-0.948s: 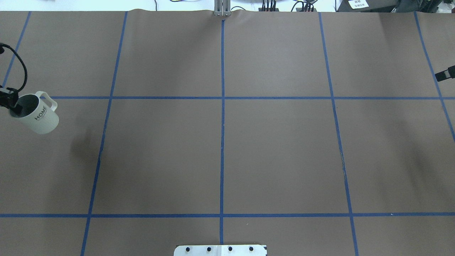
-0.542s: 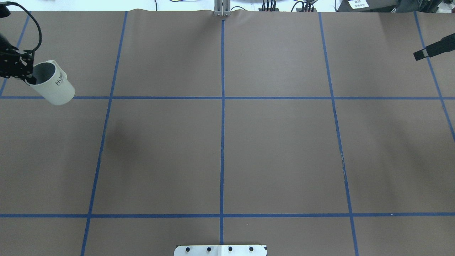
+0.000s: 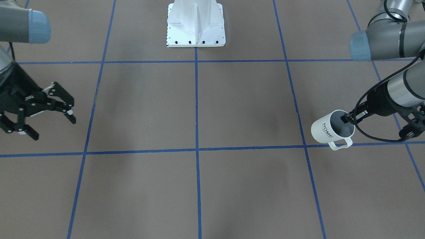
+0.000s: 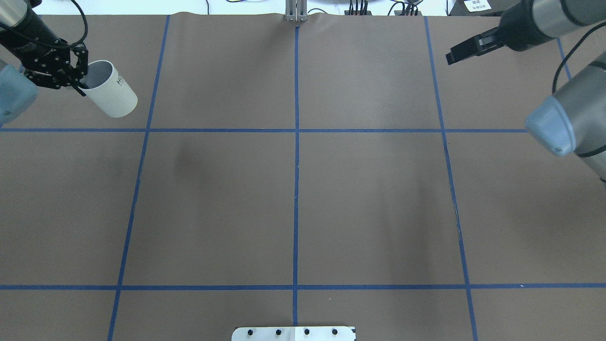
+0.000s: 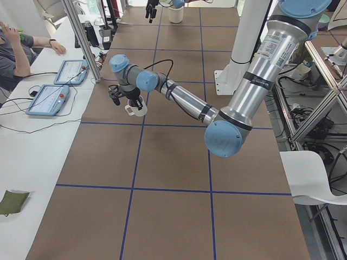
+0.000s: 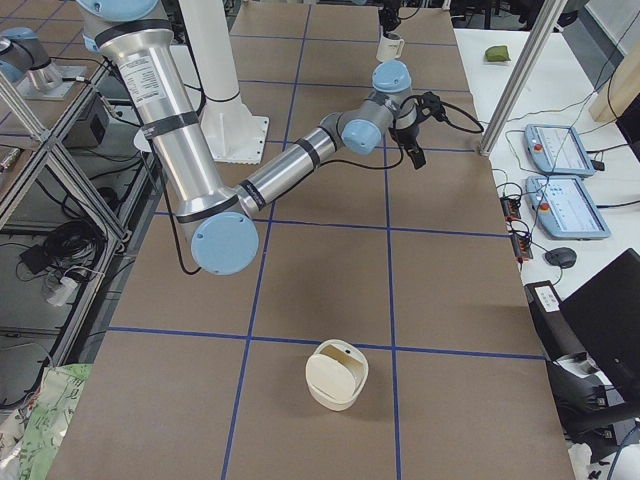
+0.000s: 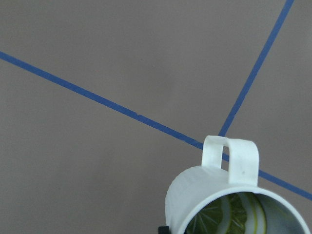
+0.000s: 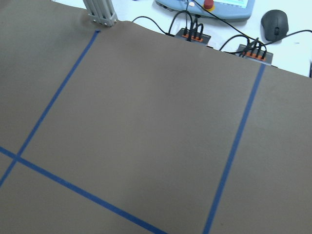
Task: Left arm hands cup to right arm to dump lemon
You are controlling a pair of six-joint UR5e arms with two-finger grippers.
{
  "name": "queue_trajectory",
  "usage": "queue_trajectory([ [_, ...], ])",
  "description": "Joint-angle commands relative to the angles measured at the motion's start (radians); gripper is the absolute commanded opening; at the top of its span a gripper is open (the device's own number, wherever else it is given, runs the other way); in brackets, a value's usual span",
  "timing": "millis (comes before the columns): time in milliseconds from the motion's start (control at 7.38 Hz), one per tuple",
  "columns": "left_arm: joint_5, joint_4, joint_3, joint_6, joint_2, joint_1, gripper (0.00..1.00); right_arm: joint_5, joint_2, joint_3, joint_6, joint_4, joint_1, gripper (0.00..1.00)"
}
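I see my counter (image 4: 369,199) covered in brown paper, gridded with blue tape (image 4: 296,189); a cream container (image 6: 337,375) sits near its right end.

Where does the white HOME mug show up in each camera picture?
Front-facing: cup at right, mid-height.
Overhead: cup upper left.
Exterior left: cup upper left of centre.
Exterior right: cup top centre, tiny.
Left wrist: cup bottom right.
Right wrist: not in it.
Shared landmark: blue tape grid.

There are two arms, a left arm (image 3: 401,89) and a right arm (image 3: 16,21), one cup (image 3: 328,127), one lemon (image 7: 234,214), one other off-white container (image 6: 337,375) on the desk (image 4: 369,189), two tablets (image 6: 558,150) (image 6: 577,207), one mouse (image 6: 558,257), one person (image 5: 13,51).
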Motion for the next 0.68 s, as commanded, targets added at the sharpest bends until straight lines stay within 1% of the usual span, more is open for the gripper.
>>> queue_trajectory([
  [0, 0.009, -0.149, 0.091, -0.333, -0.105, 0.081, 0.0, -0.22, 0.109, 0.009, 0.108, 0.001, -0.152, 0.98],
  [135, 0.009, -0.15, 0.099, -0.415, -0.138, 0.105, 0.0, -0.329, 0.14, 0.032, 0.108, 0.001, -0.218, 0.98],
  [406, 0.009, -0.15, 0.104, -0.553, -0.191, 0.15, 0.0, -0.454, 0.171, 0.06, 0.108, 0.002, -0.312, 0.98],
  [542, 0.009, -0.15, 0.118, -0.62, -0.22, 0.153, 0.0, -0.541, 0.184, 0.057, 0.108, 0.086, -0.379, 0.98],
])
